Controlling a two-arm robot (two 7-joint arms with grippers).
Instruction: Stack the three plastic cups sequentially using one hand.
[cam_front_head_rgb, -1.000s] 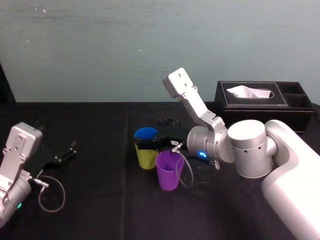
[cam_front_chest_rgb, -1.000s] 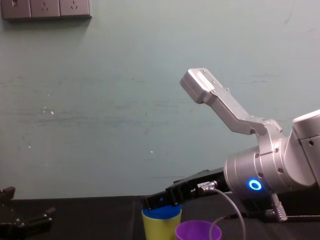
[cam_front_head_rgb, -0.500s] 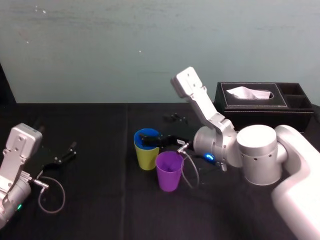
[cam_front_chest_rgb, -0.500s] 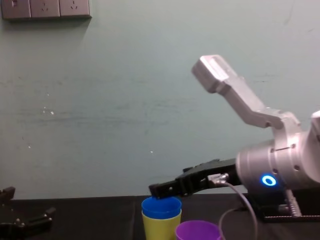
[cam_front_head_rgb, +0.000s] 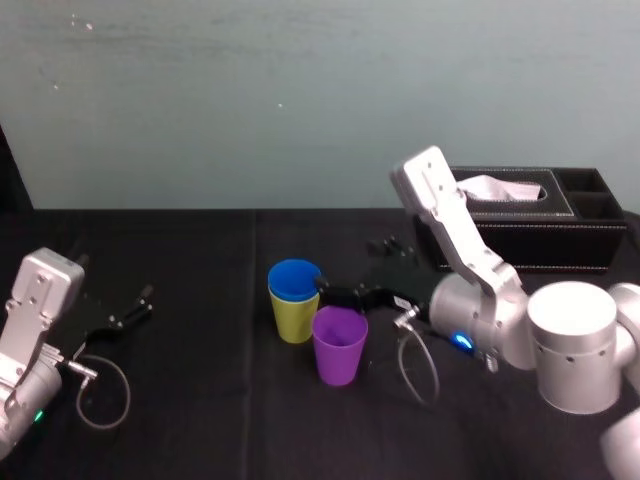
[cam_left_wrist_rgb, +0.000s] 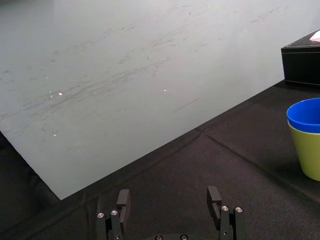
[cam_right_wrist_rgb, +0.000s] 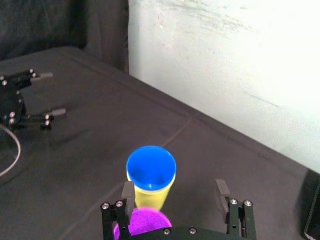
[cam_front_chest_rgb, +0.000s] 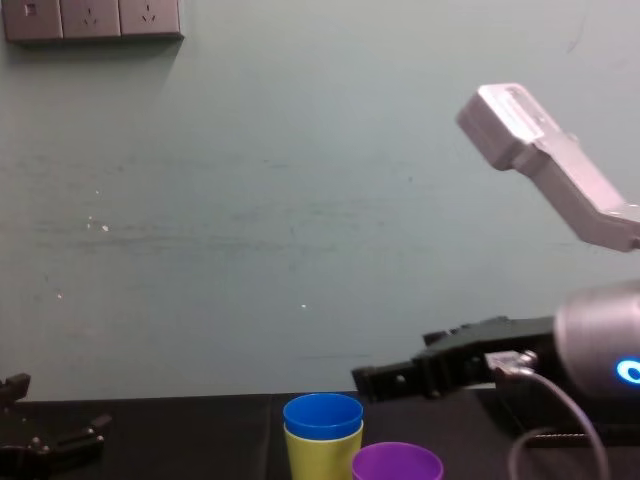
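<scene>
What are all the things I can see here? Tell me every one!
blue cup: one, blue, sitting inside the yellow-green cup, middle of the table
yellow-green cup: one, yellow-green, upright, holding the blue cup
purple cup: one, purple, upright, right beside the stack, nearer the robot
tissue box: one, black, far right of the table
tissue: one, white, poking out of the box
table: one, black
wall sockets: three, pale, high on the wall
right pincer: one, black, open, just right of the cups
left pincer: one, black, open, parked at the left
</scene>
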